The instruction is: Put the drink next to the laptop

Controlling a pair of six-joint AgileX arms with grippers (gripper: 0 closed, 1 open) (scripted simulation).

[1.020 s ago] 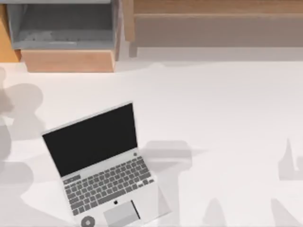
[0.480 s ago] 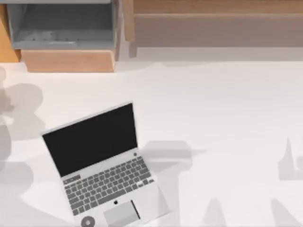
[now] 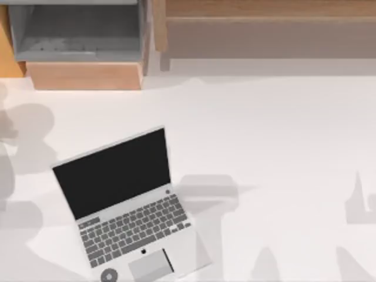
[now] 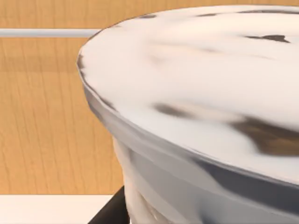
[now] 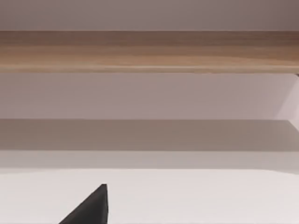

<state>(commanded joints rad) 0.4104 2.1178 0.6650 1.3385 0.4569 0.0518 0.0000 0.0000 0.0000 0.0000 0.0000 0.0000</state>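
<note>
Nothing obvious has moved in the top view since the earlier frames: laptop [image 3: 126, 202] sits at the same angle on the table [image 3: 282, 147], left of centre near the front edge, lid open, black screen facing up; only the soft shadows at the far left edge seem to shift a touch.

Drink [image 4: 201, 107] shows very close in the left wrist view, white swirled top and clear rim, w/ a wooden panel [image 4: 46, 116] behind it and a strip of white surface below. Where it stands relative to the laptop can't be told. A dark edge at that view's lower part looks like part of the left arm's jaws; apart or clamped, can't tell.

Handling, as a guess: cup prob. light, thin-walled, smooth and a bit slippery, creamy top easy to spill. Best taken at mid-body below the rim, kept upright, moderate squeeze.

Table is plain white, flat, w/ lots of free room right of the laptop. Wooden shelving [image 3: 264, 29] and a grey open box [image 3: 76, 29] run along the back.

Right arm idle; a dark tip shows in its wrist view, jaw state can't tell.
</note>
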